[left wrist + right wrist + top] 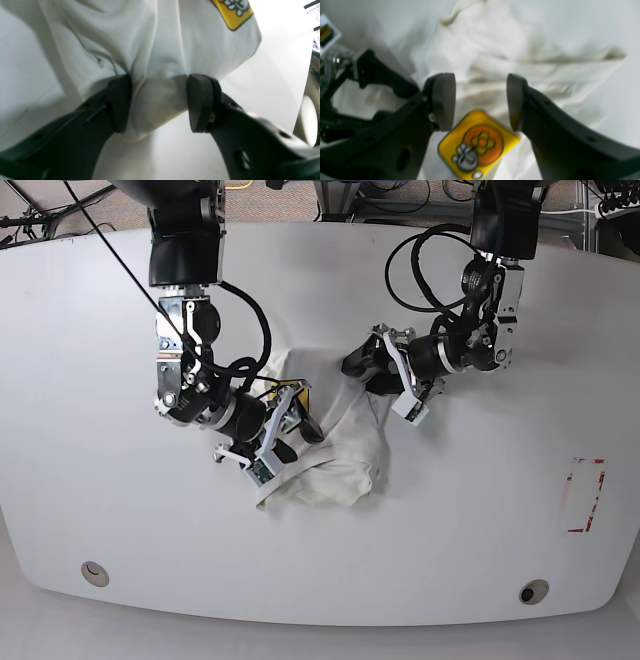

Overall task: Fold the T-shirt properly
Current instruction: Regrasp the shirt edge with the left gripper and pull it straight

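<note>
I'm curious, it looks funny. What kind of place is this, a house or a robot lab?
Probably a robot lab or workshop. Two robot arms reach over a big white table, working on a crumpled T-shirt, and bundles of cables lie on the floor behind.

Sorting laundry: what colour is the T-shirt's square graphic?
Yellow with an orange circle, clearest in the right wrist view.

T-shirt (335,455) on table (90,430), between hands

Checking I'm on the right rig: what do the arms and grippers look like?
Both arms are black with silver metal joints and looping black cables. Left gripper and right gripper each have two black fingers ending in rounded dark grey pads, plus a small white wrist module.
</note>
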